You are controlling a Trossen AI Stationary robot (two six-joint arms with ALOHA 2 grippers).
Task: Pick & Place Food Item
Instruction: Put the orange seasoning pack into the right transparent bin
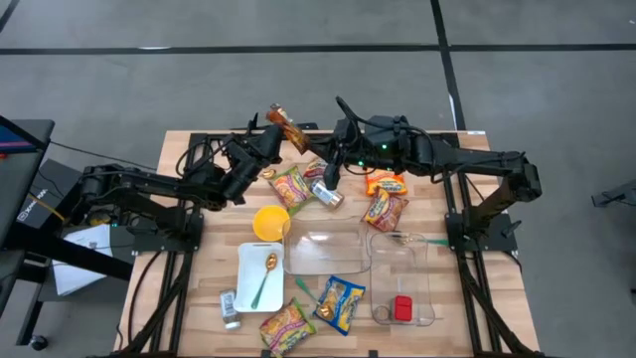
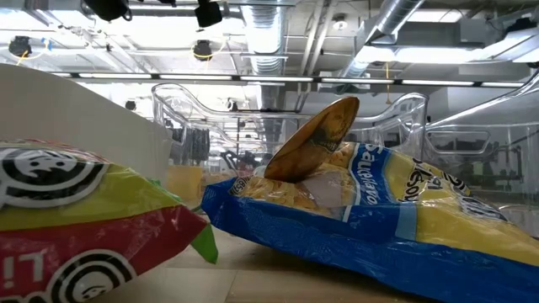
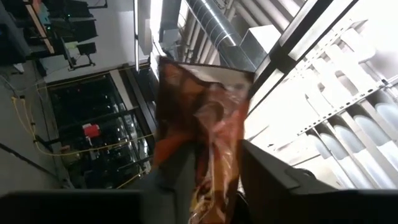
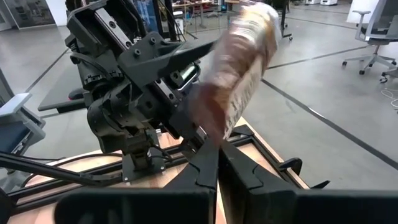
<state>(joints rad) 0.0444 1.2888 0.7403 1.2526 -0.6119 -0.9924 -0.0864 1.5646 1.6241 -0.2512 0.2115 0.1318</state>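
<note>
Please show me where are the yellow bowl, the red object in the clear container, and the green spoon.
yellow bowl (image 1: 270, 222): high view, middle of its inside.
red object (image 1: 402, 308): high view, its top face, inside the clear container (image 1: 429, 288).
green spoon (image 1: 263, 283): high view, middle of its handle.

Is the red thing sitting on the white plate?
No, the red thing lies inside the clear container, while the white plate holds a spoon.
</note>
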